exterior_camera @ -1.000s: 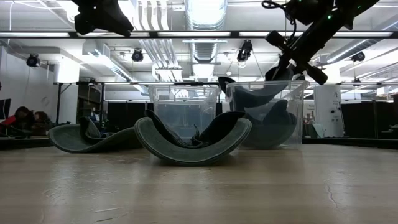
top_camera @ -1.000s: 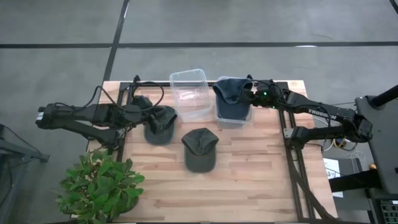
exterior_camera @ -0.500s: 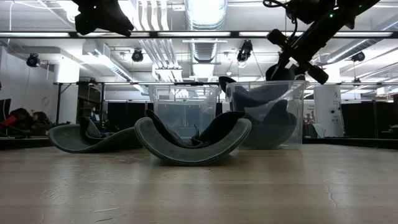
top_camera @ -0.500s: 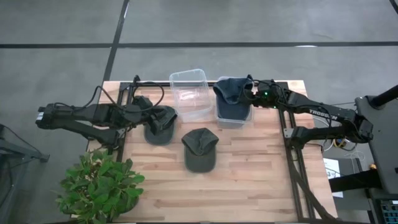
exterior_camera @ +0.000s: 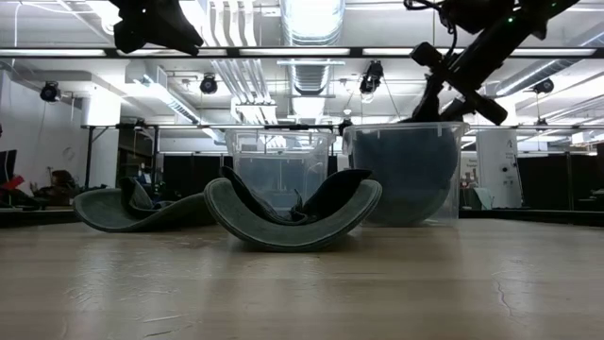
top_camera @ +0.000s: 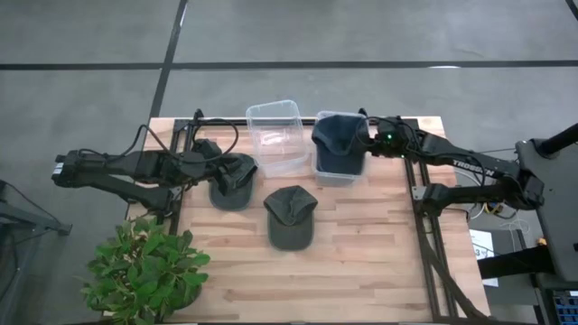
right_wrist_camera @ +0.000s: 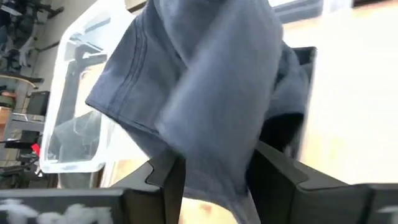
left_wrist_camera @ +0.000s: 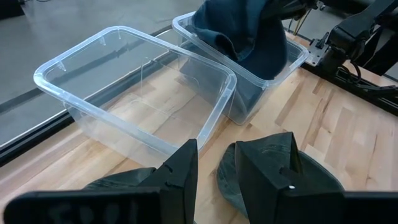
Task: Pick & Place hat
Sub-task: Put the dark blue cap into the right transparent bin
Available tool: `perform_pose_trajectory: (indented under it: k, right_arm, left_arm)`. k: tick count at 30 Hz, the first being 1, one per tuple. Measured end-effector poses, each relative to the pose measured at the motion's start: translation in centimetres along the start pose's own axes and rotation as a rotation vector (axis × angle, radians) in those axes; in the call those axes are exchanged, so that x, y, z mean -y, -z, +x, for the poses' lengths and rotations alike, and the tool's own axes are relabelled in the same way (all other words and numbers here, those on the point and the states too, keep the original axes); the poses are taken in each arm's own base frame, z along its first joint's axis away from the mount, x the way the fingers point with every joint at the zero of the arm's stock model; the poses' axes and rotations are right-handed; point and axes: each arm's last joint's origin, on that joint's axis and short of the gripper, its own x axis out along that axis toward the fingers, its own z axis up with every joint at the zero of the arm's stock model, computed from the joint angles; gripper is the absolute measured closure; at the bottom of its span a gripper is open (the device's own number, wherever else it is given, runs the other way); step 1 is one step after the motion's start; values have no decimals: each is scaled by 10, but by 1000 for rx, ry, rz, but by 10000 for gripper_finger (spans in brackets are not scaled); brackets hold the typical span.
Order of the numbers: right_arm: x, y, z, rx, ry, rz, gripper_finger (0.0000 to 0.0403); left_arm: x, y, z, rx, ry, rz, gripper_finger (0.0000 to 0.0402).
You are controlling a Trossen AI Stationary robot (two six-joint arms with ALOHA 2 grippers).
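A blue hat [top_camera: 340, 144] is released from the right tool [top_camera: 368, 137] and held in the right bin [top_camera: 341, 174]. The left tool [top_camera: 223, 171], its fingers apart, is poised over a green hat [top_camera: 233, 183] on the tabletop [top_camera: 361, 253].

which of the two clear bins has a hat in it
The right bin, beside the right end effector, holds a blue hat; the left bin is empty.
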Motion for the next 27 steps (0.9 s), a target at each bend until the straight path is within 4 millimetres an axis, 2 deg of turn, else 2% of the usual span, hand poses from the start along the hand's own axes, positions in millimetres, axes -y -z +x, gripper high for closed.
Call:
perform_pose_trajectory:
  k: [9, 14, 18, 22, 27]
  right_arm:
    - [5, -1, -28, 21, -38, 10, 284]
    - [-4, -11, -53, 92, -121, -17, 297]
    - [-16, -22, -68, 180, -141, -122, 308]
    - [-24, -26, -63, 171, -89, -206, 320]
    - [-14, -19, -36, 83, 166, -264, 337]
  left_arm:
    - [0, 0, 0, 0, 1, -1, 301]
    - [1, -1, 0, 10, 7, -8, 301]
    - [1, -2, 0, 20, 14, -15, 301]
    - [1, -2, 0, 22, 15, -17, 301]
    - [2, -2, 0, 21, 15, -34, 301]
